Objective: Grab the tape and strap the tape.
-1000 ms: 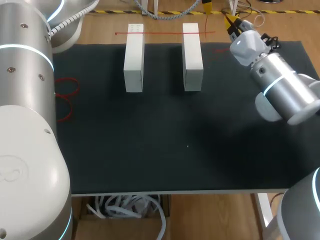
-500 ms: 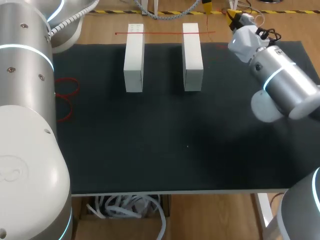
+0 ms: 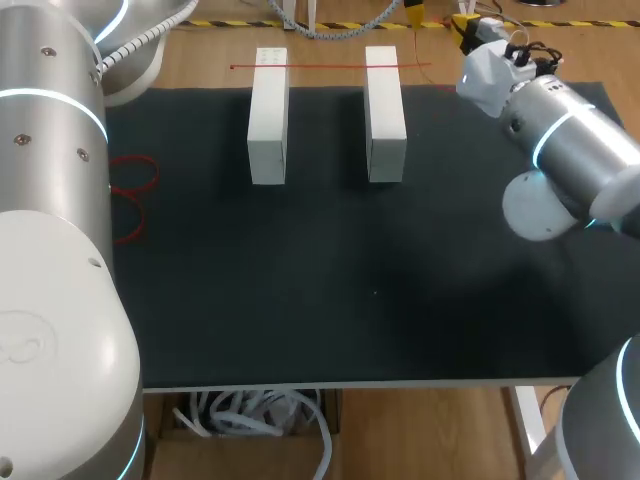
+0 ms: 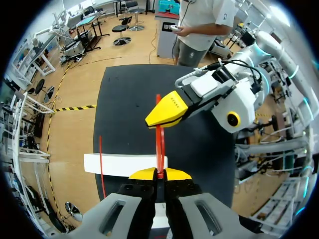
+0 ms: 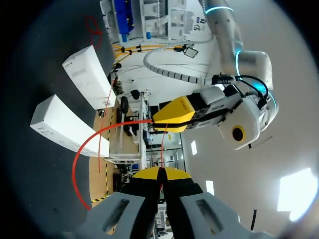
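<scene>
A thin red tape (image 3: 330,67) lies across the far ends of two white blocks (image 3: 268,120) (image 3: 385,115) on the black mat (image 3: 330,280). My right gripper (image 3: 464,30) is beyond the mat's far edge, to the right of the blocks. It is shut on the tape, as the right wrist view shows at its tips (image 5: 160,175). There the held tape (image 5: 82,149) curves in front of the blocks (image 5: 62,127) to my left arm's yellow fingers (image 5: 174,114). My left gripper (image 4: 159,174) is shut on the tape (image 4: 159,144) too. The right arm's yellow fingers (image 4: 167,112) are just ahead of it.
Loose red tape loops (image 3: 135,175) lie at the mat's left edge beside my large left arm (image 3: 50,250). One white block (image 4: 124,164) shows just under the left gripper in the left wrist view.
My right arm has raised its gripper a little and turned it, and its wrist has swung further right. The tape on the blocks and the blocks have stayed put.
</scene>
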Action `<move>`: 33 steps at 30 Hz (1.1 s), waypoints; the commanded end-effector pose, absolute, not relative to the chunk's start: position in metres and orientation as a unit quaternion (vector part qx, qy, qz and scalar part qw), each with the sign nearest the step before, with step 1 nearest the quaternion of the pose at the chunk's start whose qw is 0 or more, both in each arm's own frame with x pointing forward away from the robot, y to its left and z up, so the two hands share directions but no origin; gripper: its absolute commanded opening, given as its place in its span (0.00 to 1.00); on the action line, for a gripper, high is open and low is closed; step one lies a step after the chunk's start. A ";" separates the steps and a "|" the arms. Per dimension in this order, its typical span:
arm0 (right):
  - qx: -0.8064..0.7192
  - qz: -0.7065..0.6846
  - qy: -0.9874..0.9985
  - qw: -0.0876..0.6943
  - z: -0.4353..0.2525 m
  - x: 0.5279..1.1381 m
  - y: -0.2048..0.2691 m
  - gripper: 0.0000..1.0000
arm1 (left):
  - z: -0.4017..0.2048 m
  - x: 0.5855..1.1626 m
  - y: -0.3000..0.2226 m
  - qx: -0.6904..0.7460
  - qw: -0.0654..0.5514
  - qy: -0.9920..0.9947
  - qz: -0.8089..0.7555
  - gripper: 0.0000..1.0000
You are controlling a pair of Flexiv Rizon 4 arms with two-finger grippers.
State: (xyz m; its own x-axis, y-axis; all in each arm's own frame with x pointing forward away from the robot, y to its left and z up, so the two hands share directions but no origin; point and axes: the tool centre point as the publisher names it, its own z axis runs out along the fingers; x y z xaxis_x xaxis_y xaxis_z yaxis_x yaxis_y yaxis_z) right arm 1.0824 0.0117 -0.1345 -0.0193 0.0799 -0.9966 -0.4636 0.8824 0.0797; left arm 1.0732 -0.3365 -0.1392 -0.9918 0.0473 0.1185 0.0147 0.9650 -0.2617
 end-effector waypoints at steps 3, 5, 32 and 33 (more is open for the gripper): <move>-0.161 0.196 0.710 0.657 -0.127 1.084 0.000 0.00 | -0.137 1.074 -0.337 -0.015 0.064 -0.990 0.128 0.00; -0.162 0.195 0.709 0.658 -0.126 1.084 -0.001 0.00 | -0.137 1.074 -0.337 -0.015 0.064 -0.990 0.128 0.00; -0.199 0.182 0.720 0.640 -0.132 1.081 0.005 0.00 | -0.137 1.074 -0.337 -0.015 0.064 -0.990 0.128 0.00; -0.200 0.181 0.721 0.639 -0.133 1.081 0.005 0.00 | -0.137 1.074 -0.337 -0.015 0.064 -0.990 0.128 0.00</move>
